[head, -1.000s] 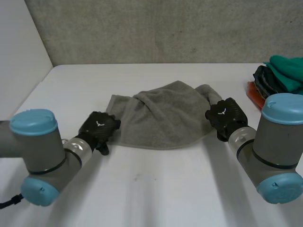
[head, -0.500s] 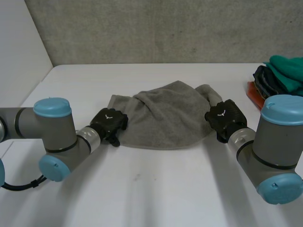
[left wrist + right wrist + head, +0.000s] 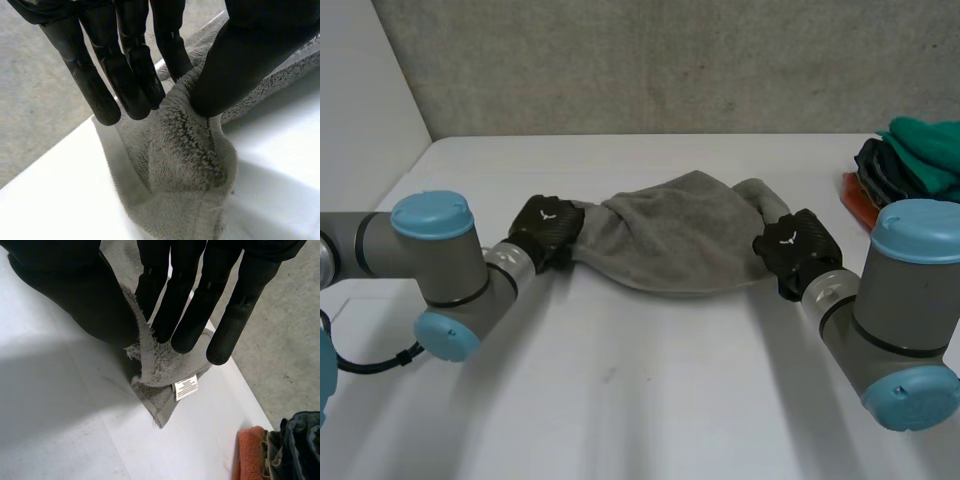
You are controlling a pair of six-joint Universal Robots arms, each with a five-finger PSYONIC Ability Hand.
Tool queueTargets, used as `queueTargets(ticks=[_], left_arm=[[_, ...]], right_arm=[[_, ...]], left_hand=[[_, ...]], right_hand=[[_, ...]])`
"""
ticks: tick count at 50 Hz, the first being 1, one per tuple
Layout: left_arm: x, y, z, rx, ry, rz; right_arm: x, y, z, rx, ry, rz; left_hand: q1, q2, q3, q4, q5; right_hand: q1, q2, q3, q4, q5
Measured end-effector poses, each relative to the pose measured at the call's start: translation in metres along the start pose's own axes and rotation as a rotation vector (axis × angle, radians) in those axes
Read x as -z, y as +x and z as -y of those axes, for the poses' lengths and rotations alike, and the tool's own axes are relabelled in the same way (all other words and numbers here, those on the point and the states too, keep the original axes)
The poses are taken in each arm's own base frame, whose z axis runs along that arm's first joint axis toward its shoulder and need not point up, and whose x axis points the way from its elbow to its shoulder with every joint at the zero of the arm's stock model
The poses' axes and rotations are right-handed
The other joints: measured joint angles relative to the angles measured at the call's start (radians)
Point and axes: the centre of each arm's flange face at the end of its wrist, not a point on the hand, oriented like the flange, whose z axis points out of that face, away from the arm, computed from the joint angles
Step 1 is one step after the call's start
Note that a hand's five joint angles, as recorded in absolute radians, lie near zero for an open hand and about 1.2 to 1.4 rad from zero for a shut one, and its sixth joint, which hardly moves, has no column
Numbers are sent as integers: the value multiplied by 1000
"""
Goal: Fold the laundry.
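Currently left robot hand (image 3: 548, 228) and right robot hand (image 3: 793, 247) each pinch one end of grey towel (image 3: 670, 240).
Towel stretched between them across mid worktop (image 3: 650, 400), white label (image 3: 185, 387) by right-hand corner; clothes pile (image 3: 910, 165) at far right edge.

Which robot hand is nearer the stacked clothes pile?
Right. The right robot hand pinches the end of the grey towel nearest the clothes pile; the left robot hand pinches its opposite end, farther away.
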Motion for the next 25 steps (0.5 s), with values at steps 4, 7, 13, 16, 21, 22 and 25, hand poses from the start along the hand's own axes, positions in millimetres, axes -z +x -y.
queueTargets(ticks=[4,7,13,16,21,22,25], left_arm=[[12,-5,14,-4,4,39],[35,-12,40,-9,27,73],[107,-31,126,-41,216,163],[135,-38,156,-56,304,199],[175,-45,196,-75,417,247],[177,-46,197,-75,416,246],[175,-45,193,-71,380,234]], right_arm=[[2,7,7,4,10,-16],[12,27,28,10,45,-54],[59,98,94,43,163,-205],[78,121,116,65,201,-259],[103,148,144,115,230,-305],[104,149,145,122,224,-298],[99,146,142,143,191,-257]], left_hand=[[0,1,0,0,0],[0,1,1,0,0],[0,3,4,1,0],[0,3,4,1,0],[0,3,4,1,0],[0,3,4,1,0],[0,3,4,1,0]], right_hand=[[0,0,0,0,0],[0,0,0,0,0],[0,0,0,0,0],[0,0,0,0,0],[0,0,0,0,0],[0,0,0,0,0],[0,0,0,0,0]])
